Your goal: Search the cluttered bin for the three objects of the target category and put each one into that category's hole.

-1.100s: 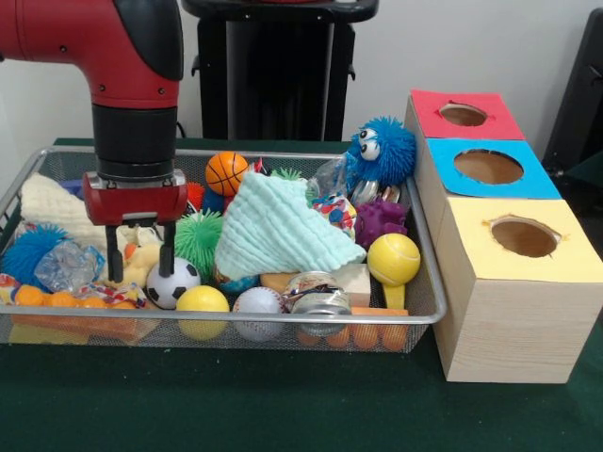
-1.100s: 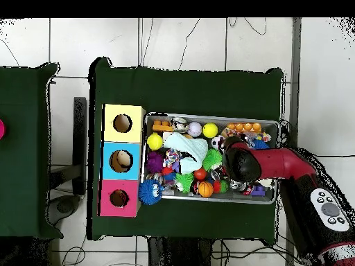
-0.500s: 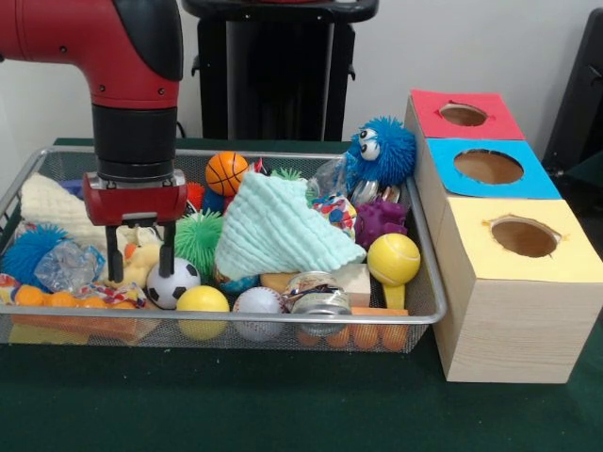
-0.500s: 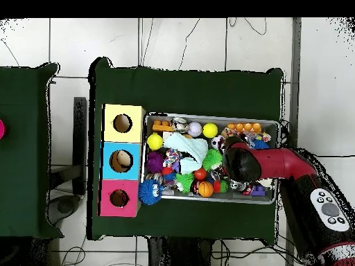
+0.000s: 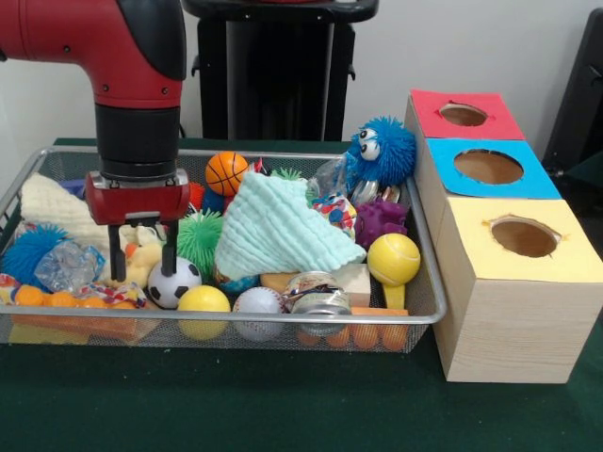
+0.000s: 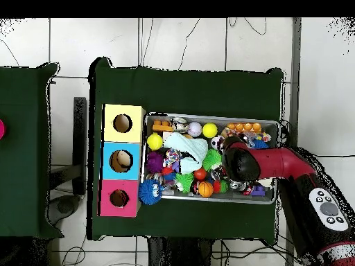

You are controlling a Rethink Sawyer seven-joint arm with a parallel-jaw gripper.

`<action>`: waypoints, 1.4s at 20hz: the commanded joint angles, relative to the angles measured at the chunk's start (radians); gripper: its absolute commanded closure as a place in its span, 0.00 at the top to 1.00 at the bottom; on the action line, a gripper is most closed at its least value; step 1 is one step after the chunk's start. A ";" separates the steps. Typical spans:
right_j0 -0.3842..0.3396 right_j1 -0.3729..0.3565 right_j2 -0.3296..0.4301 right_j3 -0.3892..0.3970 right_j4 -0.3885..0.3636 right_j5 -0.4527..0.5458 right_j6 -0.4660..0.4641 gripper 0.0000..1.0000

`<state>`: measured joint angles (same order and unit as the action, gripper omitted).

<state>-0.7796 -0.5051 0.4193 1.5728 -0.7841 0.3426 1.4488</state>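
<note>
**End effector open over left side of cluttered bin, nothing grasped**

Front view: the end effector (image 5: 143, 254) hangs from the red and black arm (image 5: 113, 47) inside the wire bin (image 5: 429, 311), at the bin's 9 o'clock side. Its two black fingers (image 5: 117, 256) stand apart, pointing straight down, with nothing between them. The tips flank a pale yellow soft toy (image 5: 141, 259) and sit just above the soccer ball (image 5: 172, 282), which lies at about 5 o'clock from the tips.

Balls in the bin: yellow ball (image 5: 203, 301) touching the soccer ball at its 4 o'clock, baseball (image 5: 257, 303) beside that along the front rim, basketball (image 5: 226, 172) near the back at 1 o'clock from the end effector, yellow tennis ball (image 5: 393, 258) toward the bin's 3 o'clock end. A green spiky ball (image 5: 198, 237) sits just right of the fingers.

A mint cloth (image 5: 278, 231) is draped over the bin's middle. A blue fuzzy toy (image 5: 382, 151) with eyes leans at the back right corner, a purple spiky toy (image 5: 379, 221) below it. A jar (image 5: 317, 294) lies at the front rim.

The box (image 5: 509, 311) with three holes stands on the green desk (image 5: 283, 405) touching the bin's 3 o'clock side: yellow hole (image 5: 524, 236) nearest, blue hole (image 5: 488, 167) in the middle, red hole (image 5: 463, 115) farthest. All holes look empty.

Overhead view: the arm covers the bin's right part, end effector hidden.
</note>
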 commanded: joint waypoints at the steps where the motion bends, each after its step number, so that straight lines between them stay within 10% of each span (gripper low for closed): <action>1: 0.005 0.008 -0.018 0.085 -0.007 0.228 -0.141 1.00; 11: -0.017 -0.021 0.003 0.100 -0.003 0.262 -0.149 1.00; 28: -0.070 0.153 0.017 0.073 -0.078 0.103 -0.105 1.00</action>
<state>-0.8289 -0.4560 0.4166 1.5971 -0.7841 0.4725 1.4488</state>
